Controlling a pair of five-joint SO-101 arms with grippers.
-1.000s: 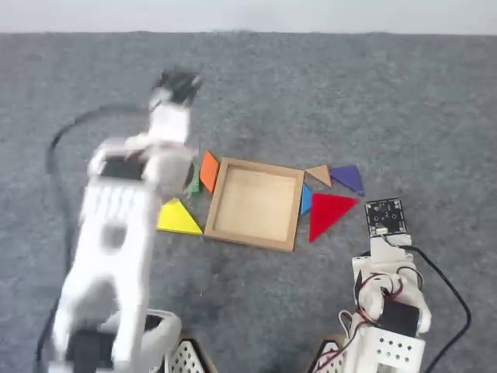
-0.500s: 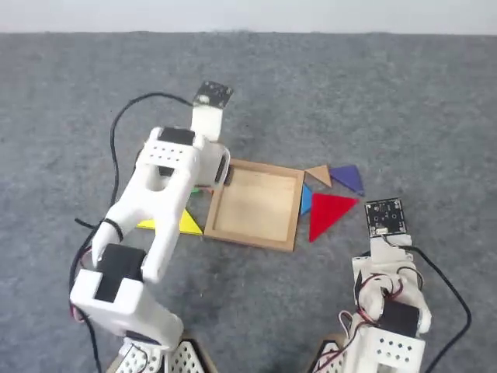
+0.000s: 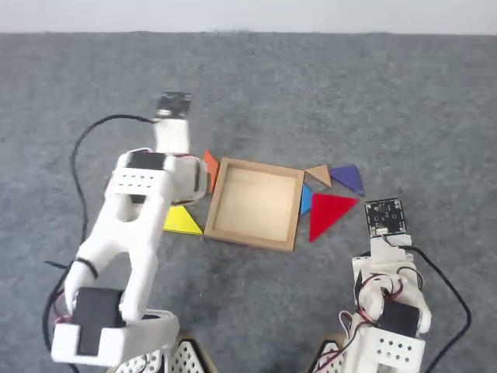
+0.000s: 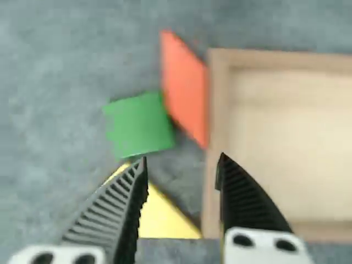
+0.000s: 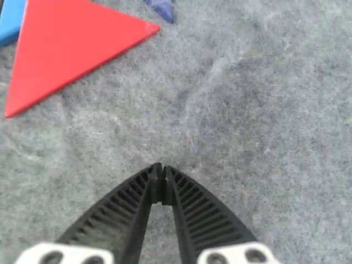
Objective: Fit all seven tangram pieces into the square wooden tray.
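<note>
The square wooden tray (image 3: 256, 203) lies empty mid-table. My left arm (image 3: 151, 175) hangs over its left side. My left gripper (image 4: 181, 165) is open above the carpet beside the tray rim (image 4: 212, 110), holding nothing. Just beyond its tips lie a green square (image 4: 138, 125) and an orange parallelogram (image 4: 186, 102); a yellow triangle (image 4: 162, 217) lies under it. The orange piece (image 3: 210, 165) and the yellow triangle (image 3: 182, 221) flank the arm. Right of the tray lie a blue piece (image 3: 306, 200), a red triangle (image 3: 330, 211), a tan triangle (image 3: 319, 175) and a purple piece (image 3: 347, 177). My right gripper (image 5: 159, 168) is shut over bare carpet, near the red triangle (image 5: 60, 49).
Grey carpet covers the table. My right arm (image 3: 386, 225) stands at the front right, just right of the red triangle. A black cable (image 3: 85, 144) loops left of the left arm. Open carpet lies behind the tray and at the far right.
The left arm swung right over the tray's left rim, then back left, and now hangs over the pieces beside the tray. The right arm has not moved.
</note>
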